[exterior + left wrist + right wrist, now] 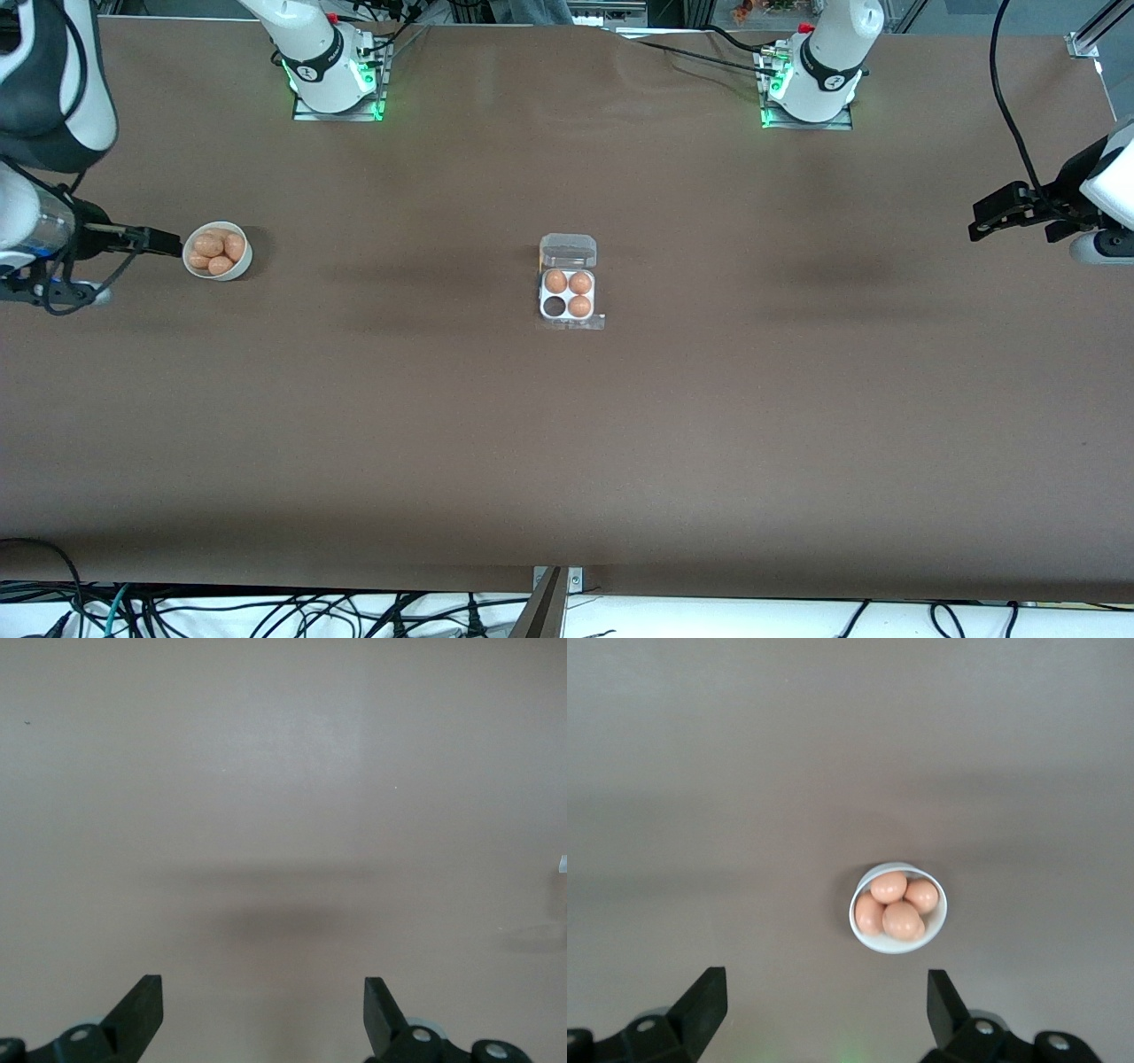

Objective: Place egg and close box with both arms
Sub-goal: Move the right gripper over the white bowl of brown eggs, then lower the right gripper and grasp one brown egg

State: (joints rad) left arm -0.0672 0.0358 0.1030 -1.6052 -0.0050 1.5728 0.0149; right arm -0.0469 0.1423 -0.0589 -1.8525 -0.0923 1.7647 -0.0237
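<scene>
The box [568,295] sits mid-table, its clear lid [568,251] open and lying flat on the side toward the arm bases. Its white tray holds three orange-brown eggs [555,282]; one cell [555,307] is empty. A round white bowl [240,266] toward the right arm's end holds several more eggs [217,251], and it also shows in the right wrist view [864,937]. My right gripper [168,241] [827,988] hovers open and empty just beside the bowl. My left gripper [977,221] [263,992] is open and empty over bare table at the left arm's end.
Brown table cover throughout. The arm bases [335,84] [808,93] stand at the table's edge farthest from the front camera. Black cables [266,611] and a metal bracket [551,602] lie along the edge nearest it.
</scene>
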